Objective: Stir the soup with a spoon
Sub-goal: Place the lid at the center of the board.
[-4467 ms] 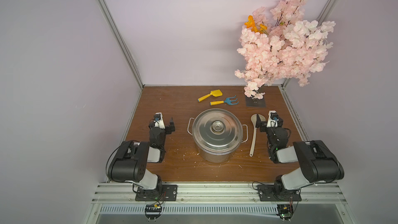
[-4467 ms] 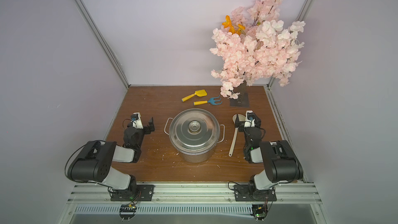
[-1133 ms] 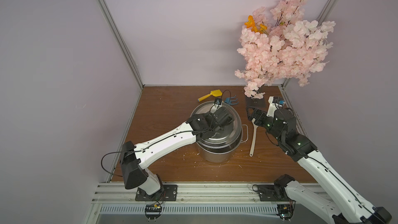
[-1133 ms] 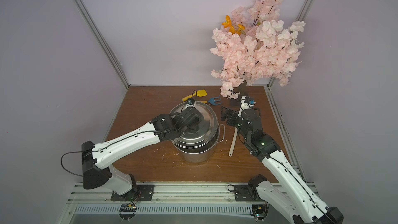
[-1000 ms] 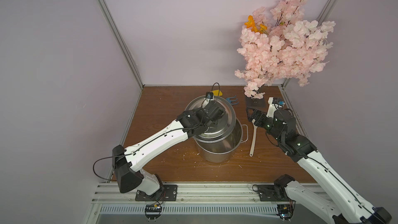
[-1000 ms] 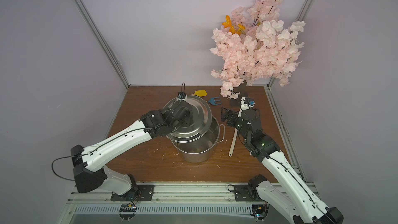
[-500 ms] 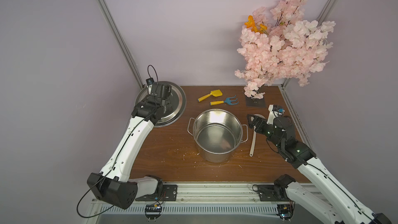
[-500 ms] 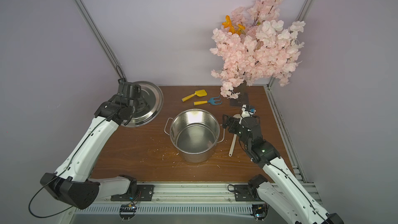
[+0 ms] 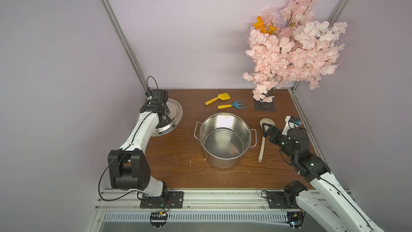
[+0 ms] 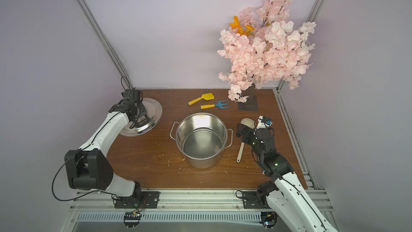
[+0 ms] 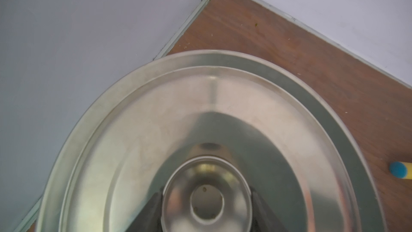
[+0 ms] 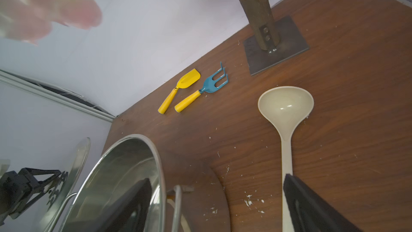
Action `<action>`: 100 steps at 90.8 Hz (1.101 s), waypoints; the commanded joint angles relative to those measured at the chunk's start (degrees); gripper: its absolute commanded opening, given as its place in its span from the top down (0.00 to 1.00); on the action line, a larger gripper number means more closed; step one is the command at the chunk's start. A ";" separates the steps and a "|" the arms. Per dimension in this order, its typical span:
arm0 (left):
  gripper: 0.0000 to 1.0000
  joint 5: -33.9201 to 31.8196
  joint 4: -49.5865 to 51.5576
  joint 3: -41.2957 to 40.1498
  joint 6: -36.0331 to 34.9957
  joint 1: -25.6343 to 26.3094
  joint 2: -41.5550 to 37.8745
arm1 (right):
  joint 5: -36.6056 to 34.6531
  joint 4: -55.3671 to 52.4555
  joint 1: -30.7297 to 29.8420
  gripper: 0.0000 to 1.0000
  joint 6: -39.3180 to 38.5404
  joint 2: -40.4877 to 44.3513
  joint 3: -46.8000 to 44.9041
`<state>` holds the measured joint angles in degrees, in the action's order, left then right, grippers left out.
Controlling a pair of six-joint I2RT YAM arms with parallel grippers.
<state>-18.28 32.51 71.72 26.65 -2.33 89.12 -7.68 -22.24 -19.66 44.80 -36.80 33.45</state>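
This is a robot lab cell, no real kitchen: plain lilac panels point(image 9: 189, 30) in aluminium posts point(image 9: 118, 32) box in a small wooden tabletop point(image 9: 178, 170). Along the bottom of the frame, a left arm point(image 9: 142, 130) and a right arm point(image 9: 325, 181) are bolted to a metal rail point(image 9: 223, 198). At upper right, a fake blossom tree point(image 9: 294, 47) stands on a steel plate point(image 9: 265, 107).

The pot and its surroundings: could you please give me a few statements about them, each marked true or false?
1. The lid sits on the pot. False: it is off, at the table's far-left corner, held by the left tool.
2. The ladle lies on the table, right of the pot. True.
3. The right tool grips the ladle. False: it hovers open above it.
4. The yellow shovel and blue rake lie behind the pot. True.
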 commanded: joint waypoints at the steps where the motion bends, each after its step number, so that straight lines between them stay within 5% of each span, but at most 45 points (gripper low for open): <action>1: 0.70 3.42 -4.94 0.08 -0.98 -2.55 3.31 | 2.40 -1.78 2.30 0.05 1.74 0.26 -2.32; 61: 0.61 7.93 -11.17 -4.54 -2.12 -5.31 18.35 | 8.10 1.30 7.17 0.08 1.79 -5.20 -8.36; 83: 0.32 10.38 -12.34 -7.22 -1.08 -5.31 15.81 | 9.26 2.08 7.35 0.09 0.81 -9.60 -8.51; 100: 0.21 17.16 -10.34 -6.37 -0.84 -5.25 9.48 | 10.14 4.22 7.52 0.18 -0.66 -12.97 -9.72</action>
<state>-7.40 19.55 64.75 25.47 -7.07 102.98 1.50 -20.47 -12.49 45.60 -48.42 24.99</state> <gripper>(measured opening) 0.779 0.850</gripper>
